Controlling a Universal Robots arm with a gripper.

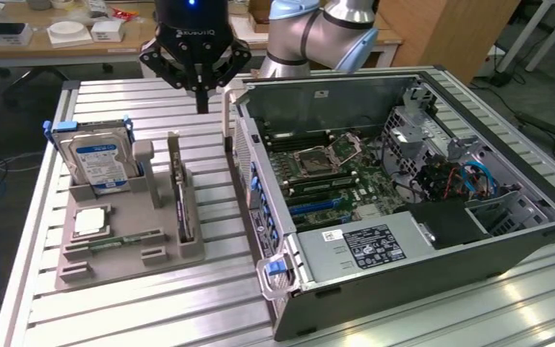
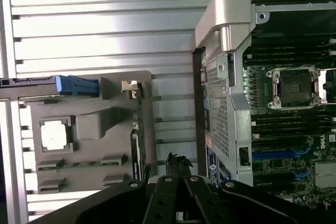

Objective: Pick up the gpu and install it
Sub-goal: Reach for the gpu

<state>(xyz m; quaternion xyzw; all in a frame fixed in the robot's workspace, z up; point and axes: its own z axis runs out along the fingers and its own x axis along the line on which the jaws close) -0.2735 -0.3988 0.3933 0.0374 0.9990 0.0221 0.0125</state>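
Gripper [image 2: 177, 163], nearest the wrist camera: fingers pressed together, pinching nothing, hanging above the slatted aluminium table [image 1: 162, 311] over the gap between the grey holder tray [image 1: 133, 253] and the open computer case [image 1: 384, 289]. The gpu [image 1: 183, 210] stands on edge, untouched, in a slot along the tray's 3 o'clock side in the exterior view, with the gripper at roughly 12 o'clock of it and well apart, and the case just beside it at 3 o'clock. Same tray: hard drive [image 1: 99, 163] upright at 10 o'clock of the gpu, processor chip [image 1: 92, 219] flat at 9 o'clock, memory stick [image 1: 113, 240] at 8 o'clock.
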